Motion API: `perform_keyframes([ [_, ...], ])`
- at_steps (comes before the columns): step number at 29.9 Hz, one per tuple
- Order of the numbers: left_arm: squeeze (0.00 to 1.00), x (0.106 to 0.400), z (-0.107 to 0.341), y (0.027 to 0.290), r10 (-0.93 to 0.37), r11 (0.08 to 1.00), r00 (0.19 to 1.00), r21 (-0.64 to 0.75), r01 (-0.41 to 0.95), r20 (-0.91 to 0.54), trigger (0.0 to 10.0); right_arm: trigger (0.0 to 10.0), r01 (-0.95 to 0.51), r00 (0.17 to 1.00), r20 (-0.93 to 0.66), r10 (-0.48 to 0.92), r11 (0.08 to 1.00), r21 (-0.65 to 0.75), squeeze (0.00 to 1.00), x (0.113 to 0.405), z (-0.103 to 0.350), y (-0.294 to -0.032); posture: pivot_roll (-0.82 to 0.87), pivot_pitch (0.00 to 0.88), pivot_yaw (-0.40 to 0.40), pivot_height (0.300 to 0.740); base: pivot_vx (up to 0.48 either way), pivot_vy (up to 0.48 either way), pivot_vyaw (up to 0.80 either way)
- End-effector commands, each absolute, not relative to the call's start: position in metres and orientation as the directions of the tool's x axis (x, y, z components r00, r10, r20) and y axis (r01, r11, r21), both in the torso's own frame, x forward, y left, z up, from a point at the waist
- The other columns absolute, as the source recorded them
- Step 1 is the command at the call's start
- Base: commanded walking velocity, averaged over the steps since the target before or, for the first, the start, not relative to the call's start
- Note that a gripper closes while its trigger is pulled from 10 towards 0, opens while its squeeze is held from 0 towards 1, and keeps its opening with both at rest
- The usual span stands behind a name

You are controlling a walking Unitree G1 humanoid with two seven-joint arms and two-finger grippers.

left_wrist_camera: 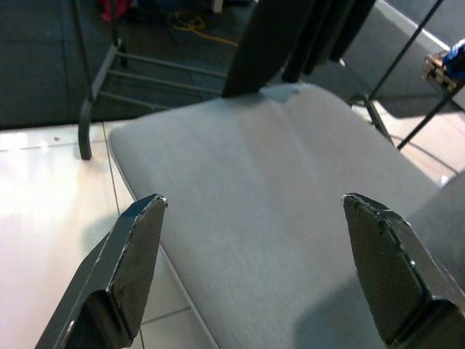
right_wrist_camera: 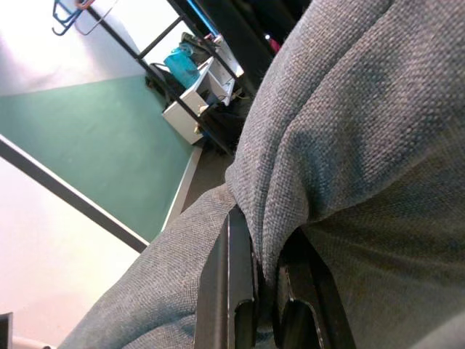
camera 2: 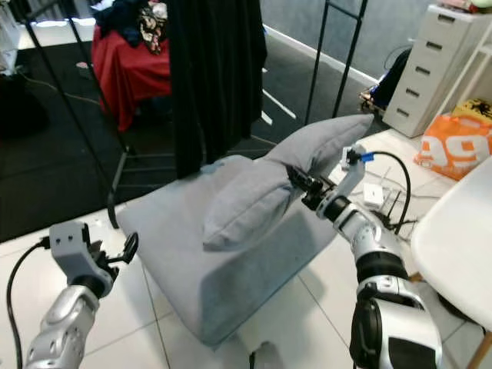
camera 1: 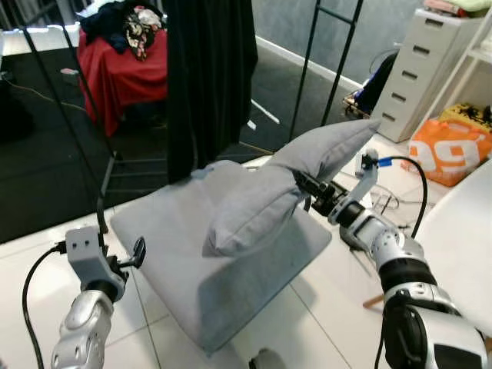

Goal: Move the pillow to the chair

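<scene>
A grey pillow (camera 1: pixel 284 188) hangs in the air above a large grey floor cushion (camera 1: pixel 223 246). My right gripper (camera 1: pixel 301 183) is shut on the pillow's pinched middle, and the cloth bunches around its fingers (right_wrist_camera: pixel 236 291). The pillow's upper end points toward the white drawers and its lower end droops over the cushion. A white chair (camera 1: pixel 461 231) stands at the right edge, beside my right arm. My left gripper (left_wrist_camera: pixel 269 262) is open, low at the left, by the cushion's near-left edge with nothing between its fingers.
A black garment (camera 1: pixel 207 69) hangs from a rack behind the cushion. A red-covered seat (camera 1: pixel 123 69) with clothes stands at the back left. White drawers (camera 1: pixel 423 69) and an orange bag (camera 1: pixel 450 150) are at the back right. Cables (camera 1: pixel 384 200) lie on the white tiles.
</scene>
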State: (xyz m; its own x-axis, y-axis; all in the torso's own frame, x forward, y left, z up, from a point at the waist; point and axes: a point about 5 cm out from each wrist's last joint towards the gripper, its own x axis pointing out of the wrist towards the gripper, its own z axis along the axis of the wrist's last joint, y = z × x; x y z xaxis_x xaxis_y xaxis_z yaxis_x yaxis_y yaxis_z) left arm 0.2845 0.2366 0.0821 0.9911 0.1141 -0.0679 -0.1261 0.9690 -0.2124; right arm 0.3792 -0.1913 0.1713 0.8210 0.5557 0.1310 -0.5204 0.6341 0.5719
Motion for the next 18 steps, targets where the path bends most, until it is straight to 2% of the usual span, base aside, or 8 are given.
perform_keyframes([
  [1, 0.0, 0.281, 0.073, 0.235, 0.115, 0.969, 0.989, -0.209, -0.133, -0.097, 10.0, 0.0, -0.533, 0.829, 0.179, 0.53, 0.648, 0.544, 0.0, 0.38, 0.181, -0.198, -0.2, 0.057, -0.049, 0.682, 0.0, 0.0, 0.0],
  [18, 0.0, 0.278, 0.065, 0.233, 0.116, 0.971, 0.986, -0.197, -0.139, -0.122, 10.0, 0.0, -0.463, 0.863, 0.109, 0.494, 0.684, 0.564, 0.0, 0.376, 0.163, -0.205, -0.19, 0.061, -0.047, 0.739, 0.0, 0.0, 0.0],
])
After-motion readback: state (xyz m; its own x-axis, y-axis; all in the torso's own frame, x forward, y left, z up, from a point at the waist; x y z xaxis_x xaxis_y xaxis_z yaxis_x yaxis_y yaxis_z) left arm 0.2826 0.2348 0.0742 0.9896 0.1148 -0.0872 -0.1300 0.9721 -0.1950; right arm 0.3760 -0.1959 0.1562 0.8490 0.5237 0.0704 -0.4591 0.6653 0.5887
